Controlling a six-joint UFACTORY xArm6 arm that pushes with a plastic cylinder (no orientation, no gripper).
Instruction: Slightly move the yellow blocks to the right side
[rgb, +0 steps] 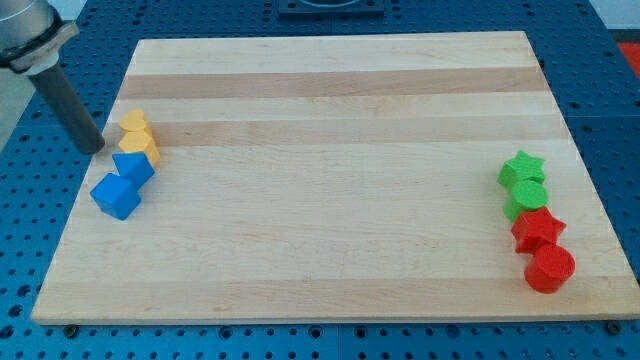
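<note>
Two yellow blocks sit close together at the board's left edge: one (134, 124) above, the other (141, 145) just below it. My tip (95, 149) is just to the left of the lower yellow block, a short gap apart. Two blue blocks lie below the yellow ones: one (132, 167) touches the lower yellow block, the other, a cube (116, 196), is lower left.
At the board's right edge stand a green star (521, 167), a green block (526, 201), a red star (538, 229) and a red cylinder (549, 267) in a column. The wooden board (330, 180) rests on a blue perforated table.
</note>
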